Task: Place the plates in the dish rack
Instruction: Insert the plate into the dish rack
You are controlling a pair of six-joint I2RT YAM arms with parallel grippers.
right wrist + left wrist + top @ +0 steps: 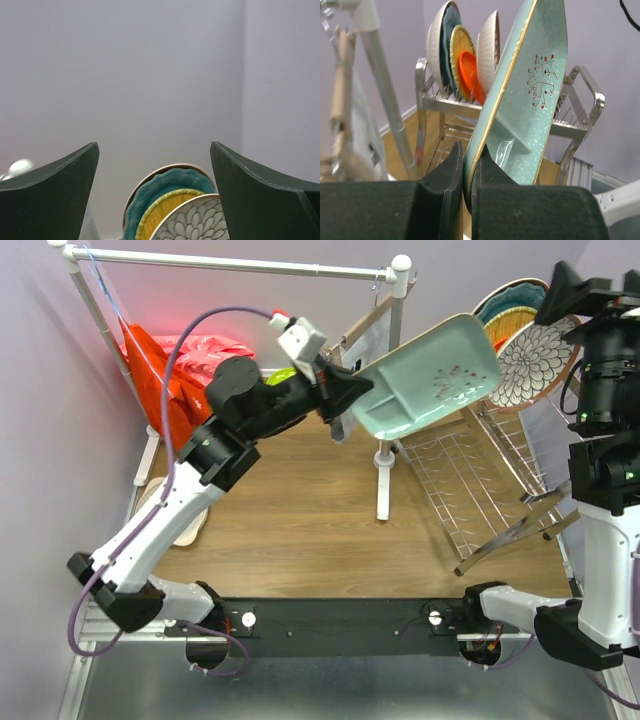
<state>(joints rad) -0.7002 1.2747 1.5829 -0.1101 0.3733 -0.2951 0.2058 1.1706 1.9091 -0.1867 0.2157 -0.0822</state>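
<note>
My left gripper (pixel 345 400) is shut on the rim of the mint rectangular tray (pixel 430 375) and holds it tilted in the air at the back left of the chrome dish rack (pixel 470 485). In the left wrist view the gripper (pixel 467 170) pinches the tray's (pixel 530 95) gold edge. Several plates stand at the rack's far end: a brown-rimmed white-floral one (pixel 535 360), a teal scalloped one (pixel 451 22), a woven yellow one (pixel 459 47) and an orange one (pixel 470 75). My right gripper (pixel 155 175) is open and empty above those plates. A lime green plate (pixel 282 375) peeks out behind my left arm.
A white pipe clothes rail (pixel 240 262) spans the back, its post (pixel 383 475) standing on the wooden table just left of the rack. Red and pink cloths (pixel 165 370) hang at the back left. A pale plate (pixel 185 525) lies under my left arm.
</note>
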